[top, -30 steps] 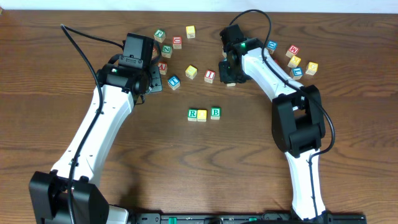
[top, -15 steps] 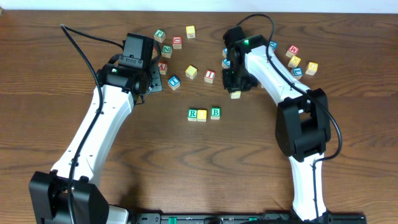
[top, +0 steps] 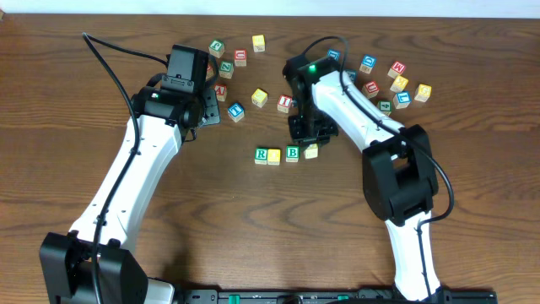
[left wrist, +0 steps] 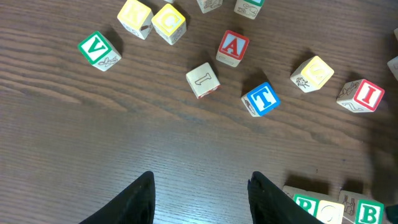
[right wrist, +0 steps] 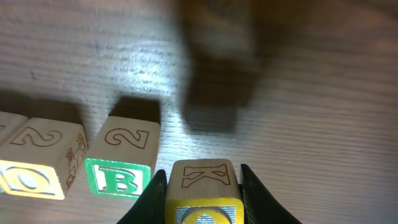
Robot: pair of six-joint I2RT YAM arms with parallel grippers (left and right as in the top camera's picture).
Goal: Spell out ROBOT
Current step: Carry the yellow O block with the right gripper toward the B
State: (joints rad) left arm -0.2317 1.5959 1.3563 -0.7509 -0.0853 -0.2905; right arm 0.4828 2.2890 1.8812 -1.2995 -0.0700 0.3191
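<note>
Clamping right fingers [right wrist: 148, 200] hold a yellow cube [right wrist: 202, 194], aligned beside B [right wrist: 118, 177]; left fingers [left wrist: 134, 203] apart.

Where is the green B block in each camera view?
Overhead: B block near the table centre, third in the short row.
Left wrist: B block in the bottom right corner, partly cut off.
Right wrist: B block at lower left, beside the held block in the right end effector.
Shared landmark: the yellow O block directly beside it in the row.
</note>
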